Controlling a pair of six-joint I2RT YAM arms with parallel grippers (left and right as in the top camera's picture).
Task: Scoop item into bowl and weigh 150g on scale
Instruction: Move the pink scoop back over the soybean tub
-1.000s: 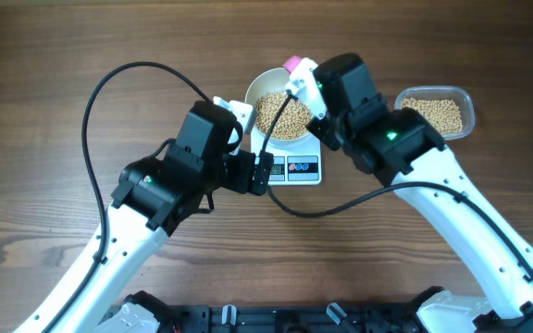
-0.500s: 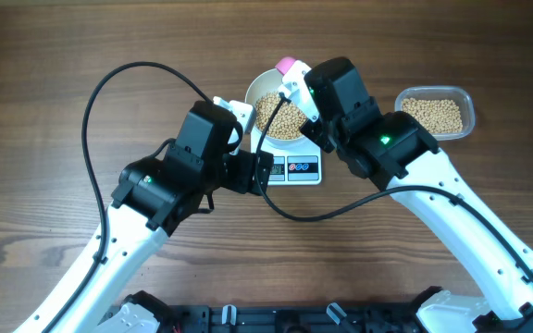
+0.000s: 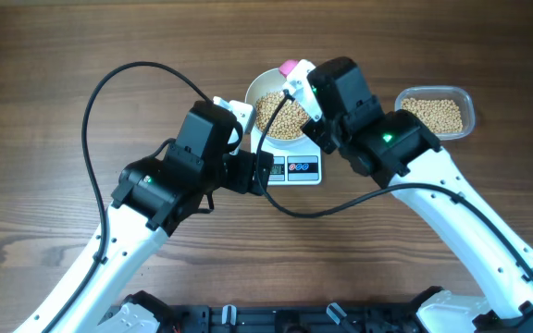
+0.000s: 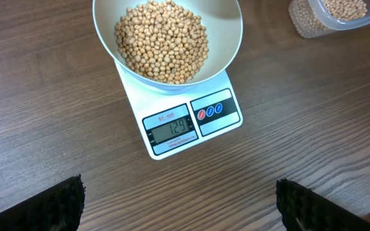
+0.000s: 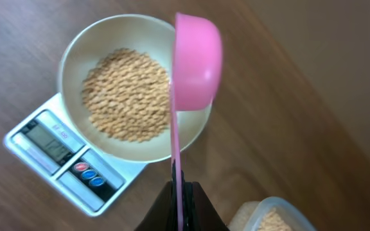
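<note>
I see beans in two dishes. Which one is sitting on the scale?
The round white bowl sits on the scale; the clear plastic tub rests on the table.

Your left gripper (image 4: pixel 180 200): fingers spread wide, holding nothing. Your right gripper (image 5: pixel 184 204): pinched tight on the handle of the pink scoop (image 5: pixel 196 61).

Right pincer (image 5: pixel 181 204) with pink scoop (image 5: pixel 196 61) held nearly still over bowl (image 5: pixel 67 61) far rim.
</note>
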